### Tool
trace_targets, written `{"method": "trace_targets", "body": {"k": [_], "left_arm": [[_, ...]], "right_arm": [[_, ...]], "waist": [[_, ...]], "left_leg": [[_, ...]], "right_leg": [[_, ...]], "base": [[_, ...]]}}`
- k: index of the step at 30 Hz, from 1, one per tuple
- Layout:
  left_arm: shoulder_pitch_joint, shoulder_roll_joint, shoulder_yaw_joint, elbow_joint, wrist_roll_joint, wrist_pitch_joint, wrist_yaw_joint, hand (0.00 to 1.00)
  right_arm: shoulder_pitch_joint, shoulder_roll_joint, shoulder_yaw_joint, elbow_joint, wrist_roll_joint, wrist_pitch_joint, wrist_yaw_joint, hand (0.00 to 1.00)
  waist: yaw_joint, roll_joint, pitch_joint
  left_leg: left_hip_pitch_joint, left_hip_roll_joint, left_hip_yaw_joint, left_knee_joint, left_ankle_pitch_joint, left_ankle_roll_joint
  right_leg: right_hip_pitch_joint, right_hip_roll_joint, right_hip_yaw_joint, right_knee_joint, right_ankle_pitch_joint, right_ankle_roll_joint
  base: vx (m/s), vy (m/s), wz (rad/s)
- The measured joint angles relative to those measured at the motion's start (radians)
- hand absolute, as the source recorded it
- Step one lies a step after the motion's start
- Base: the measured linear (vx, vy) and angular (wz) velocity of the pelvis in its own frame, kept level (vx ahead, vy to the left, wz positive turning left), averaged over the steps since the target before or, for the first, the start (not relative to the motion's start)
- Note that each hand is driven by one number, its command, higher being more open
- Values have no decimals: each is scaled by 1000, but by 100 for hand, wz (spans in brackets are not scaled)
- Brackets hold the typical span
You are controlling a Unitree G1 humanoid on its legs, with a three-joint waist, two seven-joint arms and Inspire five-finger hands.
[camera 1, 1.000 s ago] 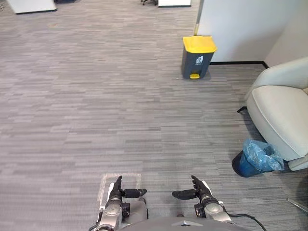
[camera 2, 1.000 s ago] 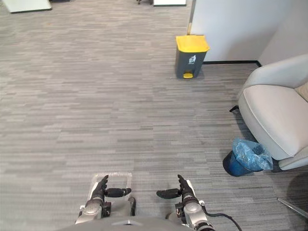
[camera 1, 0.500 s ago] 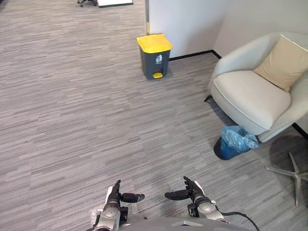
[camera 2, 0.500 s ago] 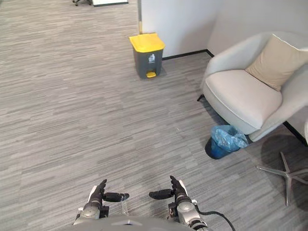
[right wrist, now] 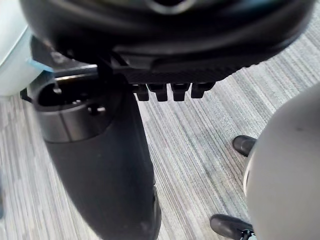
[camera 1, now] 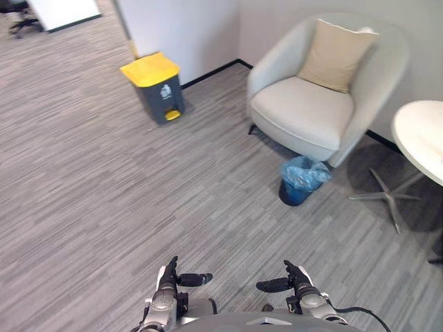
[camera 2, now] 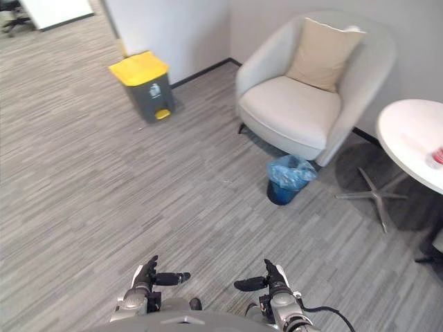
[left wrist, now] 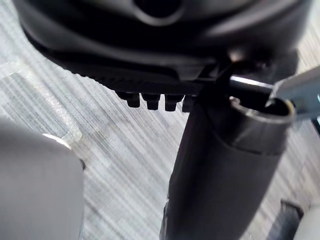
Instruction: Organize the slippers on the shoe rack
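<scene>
My left hand [camera 1: 168, 278] hangs low in front of me over the grey carpet, fingers straight and thumb pointing inward, holding nothing. My right hand [camera 1: 296, 279] mirrors it a short way to the right, also open and empty. In the left wrist view the thumb [left wrist: 220, 165] stands out over bare carpet. The right wrist view has that hand's thumb [right wrist: 100, 165] above the same striped floor.
A grey pedal bin with a yellow lid [camera 1: 154, 88] stands by the white wall. A cream armchair [camera 1: 304, 117] with a beige cushion [camera 1: 336, 55] is ahead on the right, a blue-bagged wastebasket [camera 1: 301, 181] at its foot. A white round table [camera 1: 422, 135] is at the far right.
The camera has swung to the right: the bin slid left in the view, and the armchair and then the round table came in. Both hands keep the same open pose.
</scene>
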Motion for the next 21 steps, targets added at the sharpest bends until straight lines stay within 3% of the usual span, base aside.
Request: {"method": "trace_targets", "body": {"k": [3,8,10,12,13,15,16,17,19,21], "left_arm": [[0,1,0,0,1,2,2,100],[-6,7,-31,9,4,4,1,100],[-11,8,-49,12,6,8,0,100],[-15,9,-69,18,11,13,0,100],[-17,0,-81,20,18,14,-2,100],[-14,-2,-85,15,24,14,-9,100],[-14,1,-84,12,22,15,-8,100],[-16,3,-78,11,23,13,-7,100],[-11,-5,-81,12,28,14,-11,100],[-14,-5,-88,13,39,15,-20,100]], "right_arm": [[0,-1,-2,1,0,1,0,100],[0,0,-12,3,0,0,1,100],[-11,-3,-9,5,0,0,2,100],[-23,-6,5,3,0,1,2,100],[-26,-15,10,-3,1,0,3,100],[-33,-24,8,-1,1,0,0,100],[-23,-22,7,2,1,0,0,100],[-14,-22,8,3,1,-2,0,100],[-16,-25,6,9,1,-4,1,100],[-8,-30,-14,8,2,-5,0,100]], "waist": [[0,3,0],[-7,9,-3],[-6,18,-1],[-15,26,3],[-26,37,6],[-26,40,6],[-22,31,7],[-3,31,2],[-4,53,-4],[-11,49,-2]], "left_leg": [[0,-11,47,4,-11,16],[5,-21,78,-3,-9,19],[3,-15,121,-5,-7,23],[1,2,152,-8,-4,27],[0,19,175,-25,-4,31],[9,27,201,-48,0,34],[18,23,213,-51,2,21],[34,19,216,-61,1,-8],[34,31,167,-72,17,-8],[35,46,169,-61,21,-14]], "right_leg": [[-19,-11,52,-9,18,19],[-40,-10,106,-23,45,24],[-94,-2,157,27,44,24],[-135,4,81,58,62,-7],[-146,-24,-83,95,32,-75],[-179,-107,-335,259,-30,-129],[-175,-109,-358,243,-25,-112],[-152,-73,-326,162,15,-50],[-114,-7,-287,20,84,-60],[-75,24,-267,-80,135,-68]], "base": [[2,132,-49],[-30,69,-35],[-87,19,-77],[-119,-34,-63],[-98,-63,-32],[-103,-43,-32],[-86,-42,-65],[-23,-34,-66],[-9,-96,-79],[-32,-157,-49]]}}
